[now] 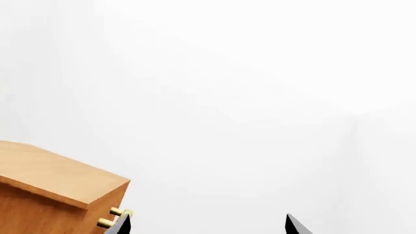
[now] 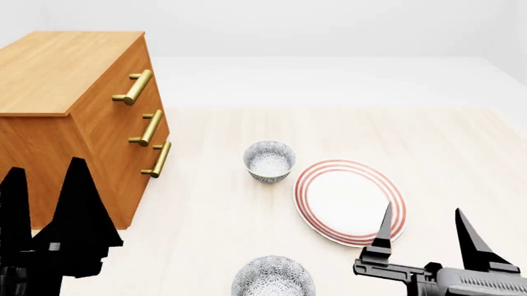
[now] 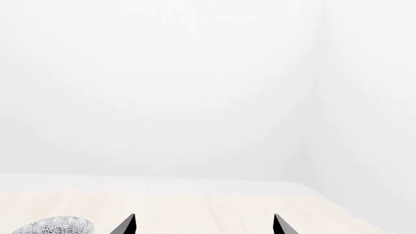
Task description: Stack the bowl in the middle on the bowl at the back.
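Observation:
Two grey-and-white speckled bowls show in the head view. The farther one, the bowl at the back (image 2: 269,161), stands upright on the pale wooden floor. The nearer one, the bowl in the middle (image 2: 273,280), is cut by the lower edge. My left gripper (image 2: 47,163) is open at the lower left, in front of the dresser, holding nothing. My right gripper (image 2: 423,208) is open at the lower right, right of the nearer bowl. A speckled bowl's rim (image 3: 52,225) shows beside my right gripper (image 3: 204,215); which bowl it is, I cannot tell. My left gripper (image 1: 206,217) faces a white wall.
A wooden dresser (image 2: 74,74) with brass handles (image 2: 150,126) stands on the left; its corner (image 1: 52,175) is beside my left fingers. A white plate with red rings (image 2: 350,200) lies right of the far bowl, just ahead of my right gripper. White walls close the back.

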`<state>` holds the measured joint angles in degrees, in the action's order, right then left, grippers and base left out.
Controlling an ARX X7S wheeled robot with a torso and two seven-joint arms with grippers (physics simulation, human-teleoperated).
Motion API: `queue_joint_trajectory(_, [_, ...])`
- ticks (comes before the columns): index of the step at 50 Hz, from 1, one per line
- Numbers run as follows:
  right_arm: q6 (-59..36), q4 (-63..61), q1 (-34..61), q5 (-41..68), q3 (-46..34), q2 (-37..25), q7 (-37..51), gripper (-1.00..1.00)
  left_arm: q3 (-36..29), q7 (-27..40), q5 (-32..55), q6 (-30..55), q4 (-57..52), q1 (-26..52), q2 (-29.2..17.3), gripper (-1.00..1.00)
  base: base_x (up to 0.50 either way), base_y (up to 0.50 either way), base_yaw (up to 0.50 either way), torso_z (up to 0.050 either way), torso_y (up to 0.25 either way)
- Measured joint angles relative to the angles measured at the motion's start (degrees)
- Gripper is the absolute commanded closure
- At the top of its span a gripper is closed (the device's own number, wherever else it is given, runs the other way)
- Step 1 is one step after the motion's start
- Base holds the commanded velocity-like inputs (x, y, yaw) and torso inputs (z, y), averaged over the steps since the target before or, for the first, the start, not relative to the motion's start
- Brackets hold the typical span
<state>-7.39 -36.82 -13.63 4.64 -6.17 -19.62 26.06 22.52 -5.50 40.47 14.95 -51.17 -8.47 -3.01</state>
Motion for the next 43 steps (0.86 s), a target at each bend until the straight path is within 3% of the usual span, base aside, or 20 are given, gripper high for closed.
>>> queue_joint_trajectory(13, [5.79,-8.56,-7.49,-12.02,-2.17,-0.85,5.17,-1.0,-4.21,1.13,-10.5,-24.98,2.31,-8.64,1.1,-1.0,0.0,0.0,0.0,0.0,0.0])
queue_joint_trajectory(22, [11.96,-10.69,-11.44,-19.31,-3.14,-1.34,8.84,-1.0,-6.45,1.66,-13.14,-33.18,4.85,-11.27,0.58,-1.0,0.0,0.0,0.0,0.0,0.0])
queue_joint_trajectory(34, [14.46,-9.08,-11.28,-22.2,-4.21,-1.52,10.25,-1.0,-12.5,-2.64,-17.09,-44.56,11.62,-13.61,0.61,-1.0,0.0,0.0,0.0,0.0,0.0])
queue_joint_trajectory(43, [17.85,-8.68,-12.61,-24.95,-4.17,-1.74,12.57,-1.0,-15.1,-3.84,-15.53,-50.82,14.26,-15.03,-0.27,-1.0,0.0,0.0,0.0,0.0,0.0])
